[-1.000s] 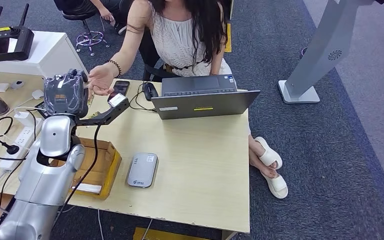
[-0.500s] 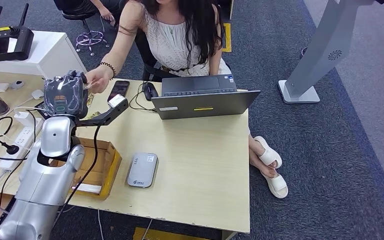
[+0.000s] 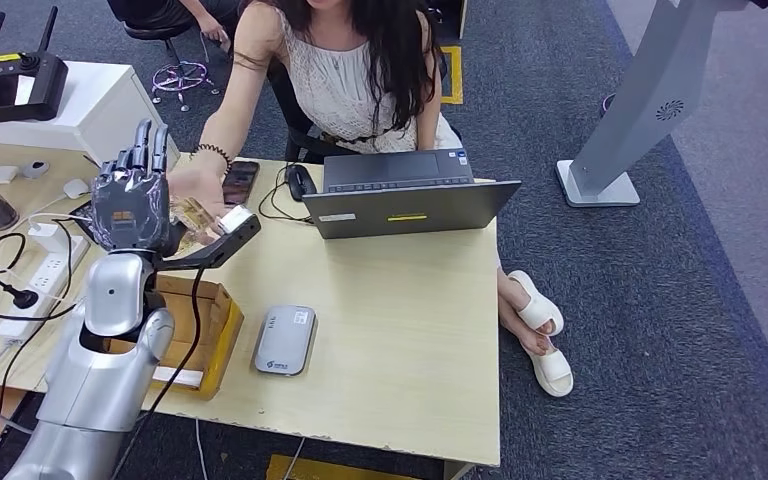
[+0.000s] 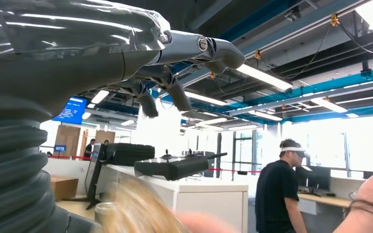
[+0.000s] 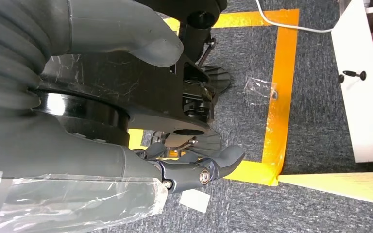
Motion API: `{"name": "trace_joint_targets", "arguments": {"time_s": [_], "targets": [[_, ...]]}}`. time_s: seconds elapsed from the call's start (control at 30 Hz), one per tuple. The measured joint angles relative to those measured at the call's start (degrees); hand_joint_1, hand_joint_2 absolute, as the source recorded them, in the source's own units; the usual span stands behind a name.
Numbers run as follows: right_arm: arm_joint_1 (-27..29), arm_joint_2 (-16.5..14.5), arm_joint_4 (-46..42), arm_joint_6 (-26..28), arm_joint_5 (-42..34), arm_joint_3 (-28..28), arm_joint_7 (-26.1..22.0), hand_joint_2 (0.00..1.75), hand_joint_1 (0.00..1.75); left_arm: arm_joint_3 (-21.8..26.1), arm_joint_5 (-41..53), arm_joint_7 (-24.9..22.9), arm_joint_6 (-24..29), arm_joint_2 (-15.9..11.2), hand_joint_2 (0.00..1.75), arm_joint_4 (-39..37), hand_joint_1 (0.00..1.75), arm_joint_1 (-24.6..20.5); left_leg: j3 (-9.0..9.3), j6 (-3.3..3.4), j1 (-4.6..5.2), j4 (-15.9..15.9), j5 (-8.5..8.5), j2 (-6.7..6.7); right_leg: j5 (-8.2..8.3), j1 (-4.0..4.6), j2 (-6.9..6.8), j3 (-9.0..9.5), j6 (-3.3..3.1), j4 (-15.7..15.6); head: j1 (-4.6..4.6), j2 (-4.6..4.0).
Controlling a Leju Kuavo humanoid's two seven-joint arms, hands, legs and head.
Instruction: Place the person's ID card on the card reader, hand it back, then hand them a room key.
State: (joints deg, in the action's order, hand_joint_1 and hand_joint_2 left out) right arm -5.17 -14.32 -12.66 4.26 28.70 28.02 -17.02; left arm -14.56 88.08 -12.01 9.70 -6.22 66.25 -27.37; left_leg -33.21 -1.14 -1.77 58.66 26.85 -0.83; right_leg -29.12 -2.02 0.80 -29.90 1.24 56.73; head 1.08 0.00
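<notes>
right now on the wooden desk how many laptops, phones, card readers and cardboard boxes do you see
laptop: 1
phone: 1
card reader: 1
cardboard box: 1
total: 4

A pale wood-grain, matt finish is being shown by the table (image 3: pixel 410 300). A smooth silver casing is being presented by the card reader (image 3: pixel 285 340). Crinkled glossy film is being observed over the left hand (image 3: pixel 132 200).
</notes>
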Motion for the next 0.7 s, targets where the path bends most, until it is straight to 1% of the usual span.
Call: {"name": "trace_joint_targets", "arguments": {"time_s": [0.27,0.63,0.7], "targets": [[0.02,-0.02,0.0,0.08,0.11,0.11,-0.18,1.75,0.0,0.0,0.0,1.86,-0.23,1.29,1.75,4.9,0.0,2.61,0.0,0.0,0.0,0.0,0.0,0.0,0.0,0.01,0.0,-0.01,0.0,0.01,0.01,0.0],[0.05,-0.02,0.0,0.18,0.08,0.28,-0.14,1.75,0.0,0.0,0.0,1.9,-0.24,1.82,1.75,6.47,0.0,3.66,0.0,0.0,0.0,0.0,0.0,0.0,0.0,0.0,0.0,-0.01,0.0,0.01,0.01,0.0],[0.09,-0.02,0.0,0.22,-0.09,0.32,-0.16,1.75,0.0,0.0,-0.02,2.65,-0.2,1.97,1.75,7.02,0.0,4.28,0.0,0.0,0.0,0.0,0.0,0.0,0.0,0.0,0.0,-0.01,0.0,0.01,0.01,0.0]]}}
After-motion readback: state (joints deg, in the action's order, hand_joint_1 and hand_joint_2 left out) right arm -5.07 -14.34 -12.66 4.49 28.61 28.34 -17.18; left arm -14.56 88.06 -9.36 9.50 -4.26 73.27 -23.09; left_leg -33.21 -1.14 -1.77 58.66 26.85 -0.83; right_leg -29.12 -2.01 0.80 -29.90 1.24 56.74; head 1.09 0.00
